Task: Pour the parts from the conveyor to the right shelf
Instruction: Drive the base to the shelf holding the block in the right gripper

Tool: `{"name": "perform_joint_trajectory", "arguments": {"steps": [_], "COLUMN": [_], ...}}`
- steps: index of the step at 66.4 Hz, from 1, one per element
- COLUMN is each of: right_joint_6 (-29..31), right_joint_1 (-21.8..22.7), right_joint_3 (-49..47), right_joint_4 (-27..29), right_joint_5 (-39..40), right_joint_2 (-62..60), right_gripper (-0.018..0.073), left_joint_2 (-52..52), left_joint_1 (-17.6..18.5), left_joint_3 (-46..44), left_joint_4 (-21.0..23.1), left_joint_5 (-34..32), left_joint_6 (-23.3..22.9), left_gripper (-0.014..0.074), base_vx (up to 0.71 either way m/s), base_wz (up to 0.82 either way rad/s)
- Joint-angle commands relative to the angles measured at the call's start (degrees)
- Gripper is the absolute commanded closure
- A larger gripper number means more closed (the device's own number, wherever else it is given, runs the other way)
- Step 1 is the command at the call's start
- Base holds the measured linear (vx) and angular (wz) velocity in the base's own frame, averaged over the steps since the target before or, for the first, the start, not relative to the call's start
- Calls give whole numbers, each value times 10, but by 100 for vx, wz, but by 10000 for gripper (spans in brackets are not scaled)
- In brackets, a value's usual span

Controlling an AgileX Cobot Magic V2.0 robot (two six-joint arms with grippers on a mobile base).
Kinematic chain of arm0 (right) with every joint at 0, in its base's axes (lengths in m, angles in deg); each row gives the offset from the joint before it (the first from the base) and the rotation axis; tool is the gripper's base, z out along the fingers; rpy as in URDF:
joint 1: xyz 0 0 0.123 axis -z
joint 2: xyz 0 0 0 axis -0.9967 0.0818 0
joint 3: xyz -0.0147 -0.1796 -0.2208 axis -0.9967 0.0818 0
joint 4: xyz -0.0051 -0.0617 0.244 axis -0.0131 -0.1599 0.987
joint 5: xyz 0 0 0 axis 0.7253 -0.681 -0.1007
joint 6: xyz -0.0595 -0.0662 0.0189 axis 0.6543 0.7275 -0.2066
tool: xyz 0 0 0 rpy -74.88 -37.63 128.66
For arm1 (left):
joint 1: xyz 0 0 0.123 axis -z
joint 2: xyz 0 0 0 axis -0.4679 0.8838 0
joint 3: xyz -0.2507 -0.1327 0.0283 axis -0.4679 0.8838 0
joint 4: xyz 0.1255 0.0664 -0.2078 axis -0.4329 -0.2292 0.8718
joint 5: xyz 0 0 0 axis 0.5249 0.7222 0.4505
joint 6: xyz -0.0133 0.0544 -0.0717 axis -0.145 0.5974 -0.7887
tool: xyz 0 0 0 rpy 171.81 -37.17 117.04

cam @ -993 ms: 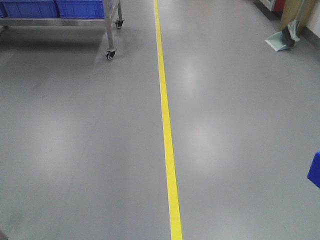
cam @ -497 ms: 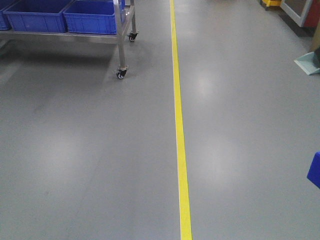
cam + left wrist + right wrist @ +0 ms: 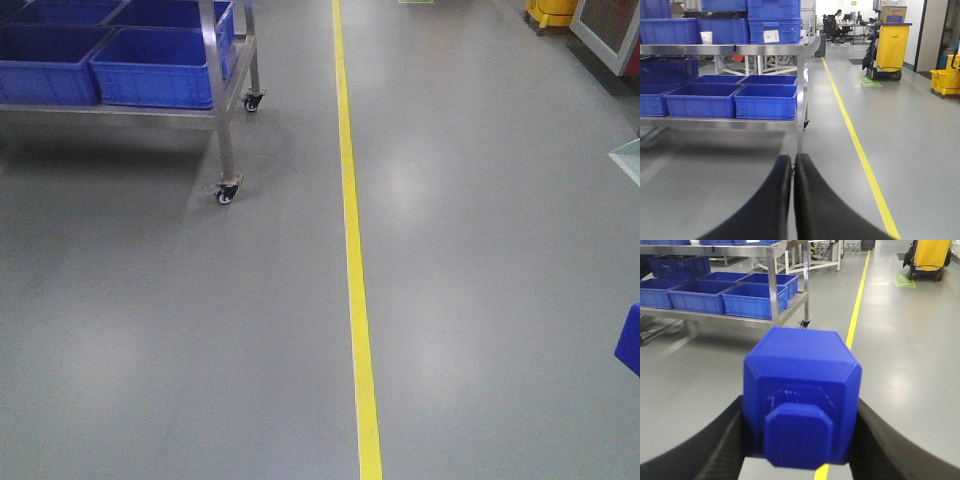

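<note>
Upper left of the front view: steel shelf (image 3: 225, 112) on castors, holding blue bins (image 3: 150, 70). A yellow line (image 3: 350, 250) runs down the glossy grey floor (image 3: 500, 250).
Bottom centre of the left wrist view: left gripper (image 3: 793, 164), jaws pressed together, empty. Yellow cart (image 3: 891, 47) at upper right.
Centre of the right wrist view: right gripper (image 3: 801, 412) clamped on the blue block (image 3: 802, 365). Shelf at upper left.

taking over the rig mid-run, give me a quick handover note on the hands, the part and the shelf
Right hand: shut on the blue block, its stud facing the wrist camera.
Left hand: shut, empty.
Shelf: ahead to the left in the front view, with open blue bins on its lower level. Conveyor not in view.
Done: block picked up.
Left: get to the shelf and tip the block into a bin.
</note>
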Motion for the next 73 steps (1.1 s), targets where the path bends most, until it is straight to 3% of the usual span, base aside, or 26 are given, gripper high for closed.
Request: {"name": "perform_joint_trajectory", "arguments": {"steps": [1,73], "right_joint_6": [5,5], "right_joint_1": [1,1], "right_joint_3": [-16,-16], "right_joint_4": [-9,-9], "right_joint_5": [48,49], "right_joint_2": [8,8], "right_gripper": [564,564], "left_joint_2": [-7,-7], "left_joint_1": [3,3], "left_joint_3": [-11,-11], "left_joint_4": [4,4], "left_joint_5": [-42,-42], "left_joint_6": [-4,-4], "left_gripper": [603,603], "base_vx": [69,64], "base_wz": [-12,5]}}
